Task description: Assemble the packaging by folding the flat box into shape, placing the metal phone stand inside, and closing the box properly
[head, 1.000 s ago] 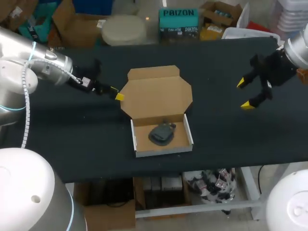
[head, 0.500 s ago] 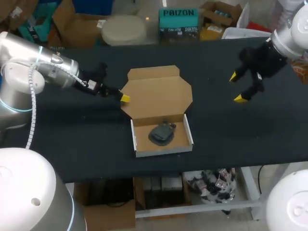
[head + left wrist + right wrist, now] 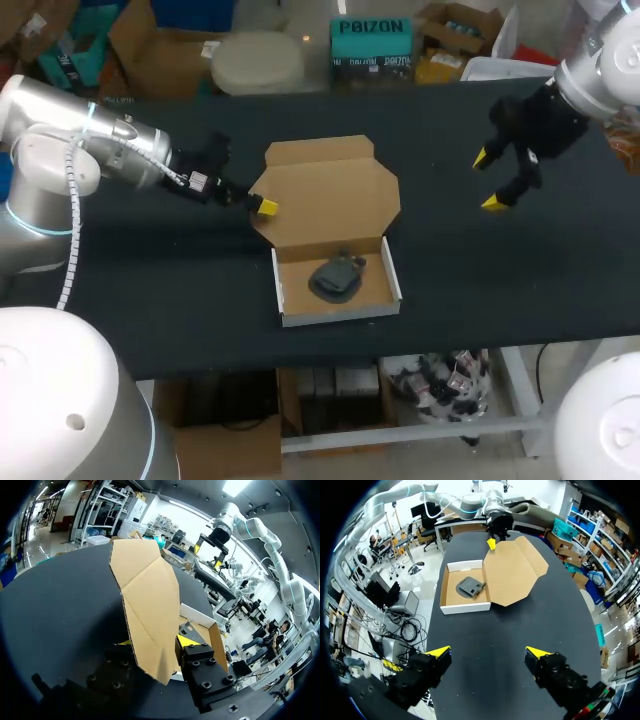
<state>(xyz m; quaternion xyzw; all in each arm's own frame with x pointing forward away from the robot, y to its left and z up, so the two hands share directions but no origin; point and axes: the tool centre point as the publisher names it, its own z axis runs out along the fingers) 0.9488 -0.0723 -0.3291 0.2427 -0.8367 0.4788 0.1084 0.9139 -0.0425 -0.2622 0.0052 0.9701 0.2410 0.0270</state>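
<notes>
Change: left gripper (image 3: 262, 205) has slid in to the lid's (image 3: 325, 190) left edge; right gripper (image 3: 487, 180) has drawn inward.
Left wrist view only: lid edge between its parted fingers.
Right gripper: wide, over the table (image 3: 480, 270).
Phone stand (image 3: 337, 276): inside the box (image 3: 340, 312).

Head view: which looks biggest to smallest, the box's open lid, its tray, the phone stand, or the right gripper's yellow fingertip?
1. open lid, largest.
2. tray, somewhat smaller.
3. phone stand, inside the tray.
4. yellow fingertip of the right gripper, smallest, though possibly nearer the camera.

No legible print on box (image 3: 325, 195) (plain cardboard).
</notes>
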